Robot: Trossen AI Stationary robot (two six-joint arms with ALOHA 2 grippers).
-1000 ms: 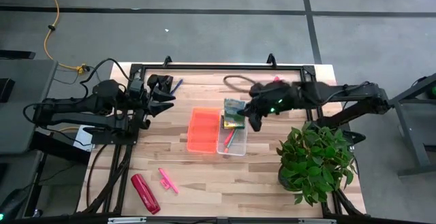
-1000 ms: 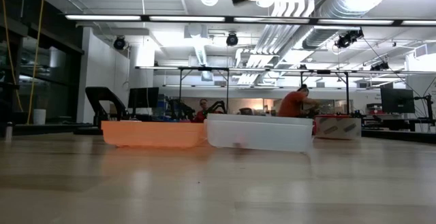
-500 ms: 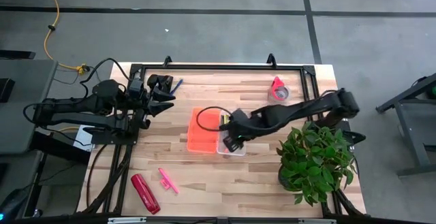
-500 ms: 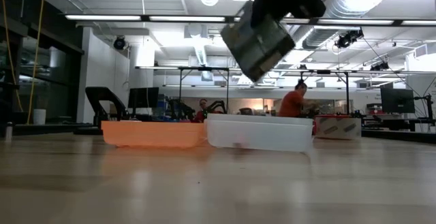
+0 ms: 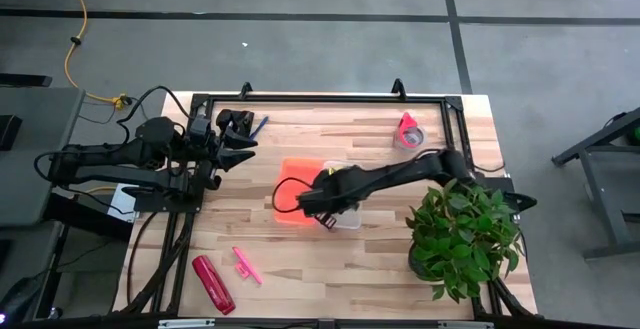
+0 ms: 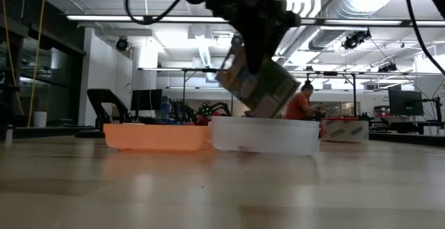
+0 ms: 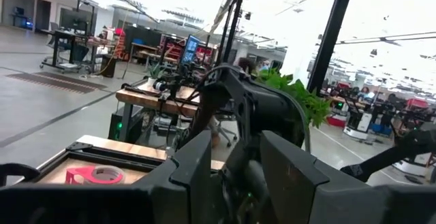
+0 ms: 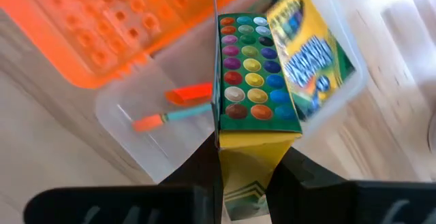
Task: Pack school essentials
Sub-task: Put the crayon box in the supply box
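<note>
My right gripper (image 5: 325, 204) is shut on a yellow-and-green crayon box (image 8: 255, 74), low over the clear bin (image 5: 347, 219). A second crayon box (image 8: 310, 47) lies slanted right beside it; I cannot tell whether it is held too. In the low view the box (image 6: 257, 83) hangs tilted just above the bin (image 6: 264, 137). A teal-and-orange pencil (image 8: 170, 115) lies on the bin floor. My left gripper (image 5: 245, 141) is open and empty at the far left, by a blue pen (image 5: 258, 126). A pink marker (image 5: 245, 264) lies near the front edge. My right gripper pinches the crayon box's yellow end (image 8: 252, 152) between its two fingers (image 8: 204, 180), one on each side. The fingers come from above, slanting down. The box is tilted, its dotted green face showing, with its lower corner (image 6: 268, 116) about level with the bin's rim.
An orange lid (image 5: 290, 194) lies against the bin's left side. A pink tape roll (image 5: 410, 134) sits at the far right. A potted plant (image 5: 462, 234) stands at the near right. A long red glossy object (image 5: 212, 284) lies at the near left.
My right gripper has carried the crayon box from above the bin's far end toward the table's near and left side and down, tipping it, until it hangs just over the bin.
</note>
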